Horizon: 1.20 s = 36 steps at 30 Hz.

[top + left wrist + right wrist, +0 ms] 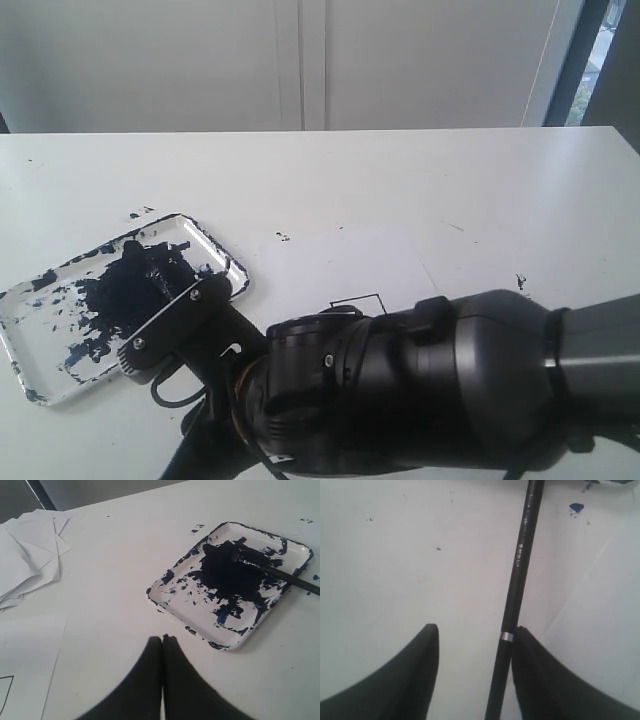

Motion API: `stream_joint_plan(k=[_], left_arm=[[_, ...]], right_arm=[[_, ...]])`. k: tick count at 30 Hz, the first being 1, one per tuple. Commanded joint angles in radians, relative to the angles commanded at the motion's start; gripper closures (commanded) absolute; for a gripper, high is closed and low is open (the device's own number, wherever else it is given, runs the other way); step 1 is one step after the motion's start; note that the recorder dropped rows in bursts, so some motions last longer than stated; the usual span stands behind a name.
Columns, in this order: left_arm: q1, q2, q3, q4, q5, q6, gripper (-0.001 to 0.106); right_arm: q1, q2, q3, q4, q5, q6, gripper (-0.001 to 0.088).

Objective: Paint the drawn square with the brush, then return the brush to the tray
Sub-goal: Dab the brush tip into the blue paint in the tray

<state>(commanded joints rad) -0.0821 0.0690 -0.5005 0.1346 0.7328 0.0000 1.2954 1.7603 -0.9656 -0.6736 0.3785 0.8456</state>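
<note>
Starting on the left, your left pincer [162, 639] hangs over the table [450, 180] near the tray [215, 243], its two fingers pressed together on nothing. The brush [290, 577] lies with its bristles sunk in the dark paint blob [135, 280] and its handle crossing the rim out over the table. There your right pincer [476, 627] stands spread open astride the handle, which runs hard against one finger and well apart from the other.

Further right, the drawn square [356, 300] shows only its top edge on the paper [340, 255]. What shows inside looks white, so I judge painting is not begun.

Close off-centre like this and the handle may roll or skew in the grip. Lift fast and the loaded tip may drag the tray or drip paint outside the outline.
</note>
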Motion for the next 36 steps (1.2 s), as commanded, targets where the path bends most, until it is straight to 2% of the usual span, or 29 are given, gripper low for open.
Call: stream_joint_plan(k=[8,21,26,36], left_arm=[[0.000,0.000,0.000,0.000,0.000,0.000,0.105],[0.000,0.000,0.000,0.000,0.000,0.000,0.105],[0.000,0.000,0.000,0.000,0.000,0.000,0.105],[0.000,0.000,0.000,0.000,0.000,0.000,0.105]], right_arm=[[-0.004,0.052,0.000,-0.015,0.008,0.000,0.0429],[-0.069,0.087,0.000,-0.051,-0.033,-0.005,0.0443],[-0.080,0.087,-0.004,-0.071,-0.043,-0.015,0.0504],[-0.086,0.109,-0.015,-0.082,-0.043,-0.042,0.0504]])
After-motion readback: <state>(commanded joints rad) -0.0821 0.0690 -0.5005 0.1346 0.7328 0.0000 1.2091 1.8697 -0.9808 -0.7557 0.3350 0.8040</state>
